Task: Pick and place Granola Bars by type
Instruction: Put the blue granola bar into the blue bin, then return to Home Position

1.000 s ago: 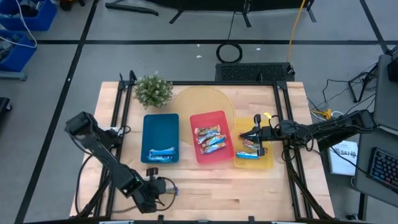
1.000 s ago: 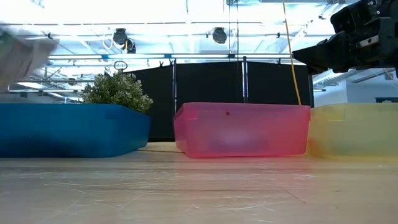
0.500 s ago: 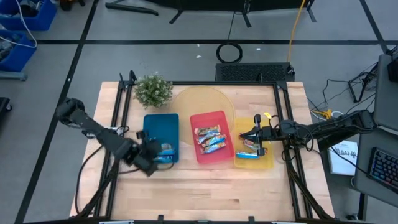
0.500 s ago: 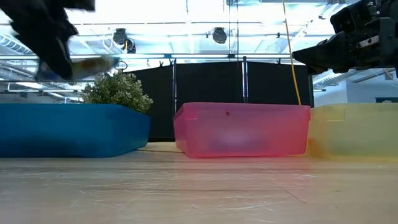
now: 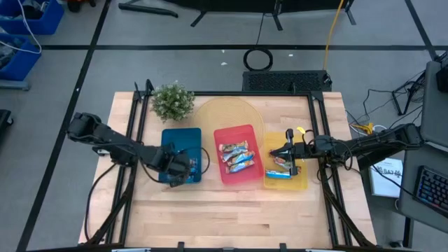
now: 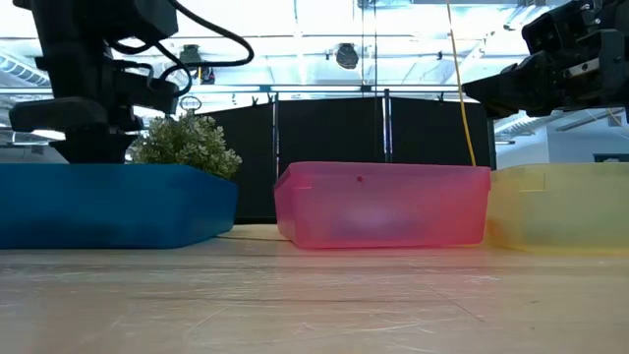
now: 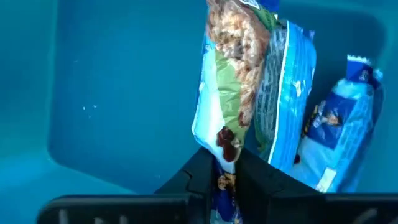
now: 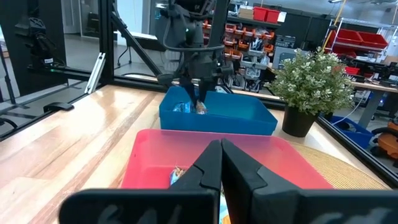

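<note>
The left gripper [image 5: 183, 166] hangs over the blue tray [image 5: 168, 143], at the end nearest the table's front edge, and its two dark fingers [image 7: 198, 175] pinch the lower end of a granola bar [image 7: 229, 93] whose wrapper shows a green panel, a picture of oats and a red berry. In the left wrist view that bar stands out past the fingertips above the tray's blue floor, and just beside it lie two more blue-and-white bars [image 7: 341, 134] against the tray wall; whether the held bar touches them cannot be told. From table height the left arm [image 6: 93, 74] rises dark behind the blue tray's rim [image 6: 118, 202], with the small potted plant [image 6: 185, 143] just behind it. The red tray [image 5: 238, 155] sits in the middle, between the blue tray and the yellow tray [image 5: 287, 178], and holds several bars [image 5: 236, 155] lying side by side across its floor. The yellow tray also holds bars [image 5: 280, 168], one of them with a blue wrapper lying along its front end. The right gripper [image 5: 285, 151] waits above the yellow tray, its fingers [image 8: 210, 165] pressed together on nothing, pointing across the red tray toward the blue one; the right wrist view looks over the red tray's rim [image 8: 205, 138] to the left arm standing in the blue tray. A round woven mat [image 5: 227, 112] lies on the wooden table [image 5: 245, 217] behind the trays.
</note>
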